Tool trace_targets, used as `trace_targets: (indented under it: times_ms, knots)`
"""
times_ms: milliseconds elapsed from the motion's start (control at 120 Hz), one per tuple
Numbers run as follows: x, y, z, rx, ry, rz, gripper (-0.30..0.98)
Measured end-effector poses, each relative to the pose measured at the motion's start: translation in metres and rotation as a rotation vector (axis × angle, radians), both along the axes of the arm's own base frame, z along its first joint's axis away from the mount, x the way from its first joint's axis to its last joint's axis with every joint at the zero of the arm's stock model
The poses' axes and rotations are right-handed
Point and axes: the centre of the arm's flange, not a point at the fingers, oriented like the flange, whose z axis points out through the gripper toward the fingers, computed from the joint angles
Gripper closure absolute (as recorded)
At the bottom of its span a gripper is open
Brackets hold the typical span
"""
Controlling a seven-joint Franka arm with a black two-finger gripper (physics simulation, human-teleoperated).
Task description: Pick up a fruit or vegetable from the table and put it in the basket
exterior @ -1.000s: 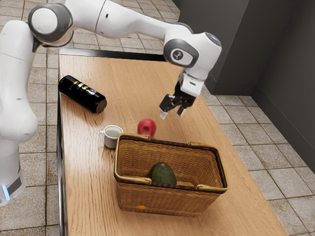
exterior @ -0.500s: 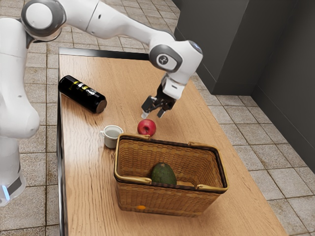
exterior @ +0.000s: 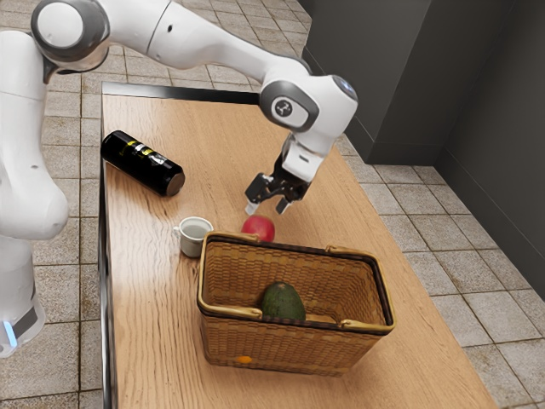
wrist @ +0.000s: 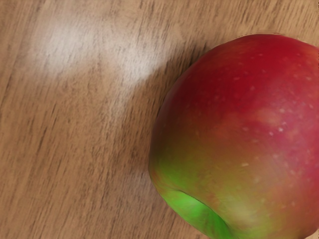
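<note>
- Apple (exterior: 260,227), red: on the wooden table (exterior: 170,324), outside the basket (exterior: 294,345), close by its far rim. That rim hides the fruit's lower edge in the exterior view; contact with the wicker, cannot tell.
- Gripper (exterior: 267,207), black: pointing down by the apple, on the side away from the basket. Fingers parted wide, pale tips well separated, nothing clasped between them. Exact height of the tips over the tabletop, cannot tell.
- Wrist view: apple skin large and near. Deep red with pale flecks, shading through yellow-green to a bright green hollow. Soft shadow on the wood beside it, white glare a little farther off.
- Basket: woven brown, upright, open at the top, handles folded down along the rim. Dark green avocado (exterior: 283,302) lying inside. Small orange patch (exterior: 245,360) low on the near wall; nature of it, cannot tell.
- Cup (exterior: 195,237): pale, upright, near the basket's corner, handle toward the exterior view's left. Apple sits a short way off toward the exterior view's right.
- Bottle (exterior: 140,162): black with yellow and white markings, on its side near the table edge, well apart from the basket.
- Arm (exterior: 217,47): white with grey joints, reaching over the table from the exterior view's upper left.
</note>
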Motion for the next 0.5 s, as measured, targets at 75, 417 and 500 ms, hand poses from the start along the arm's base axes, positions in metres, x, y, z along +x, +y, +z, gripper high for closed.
trace_targets:
  times_ms: [75,417,500]
  knots:
    - [-0.003,-0.006,-0.002,0.002,0.007,-0.011,0.00]
    - [-0.025,-0.047,-0.029,0.016,0.044,-0.074,0.00]
    - [-0.025,-0.048,-0.030,0.017,0.041,-0.069,0.00]
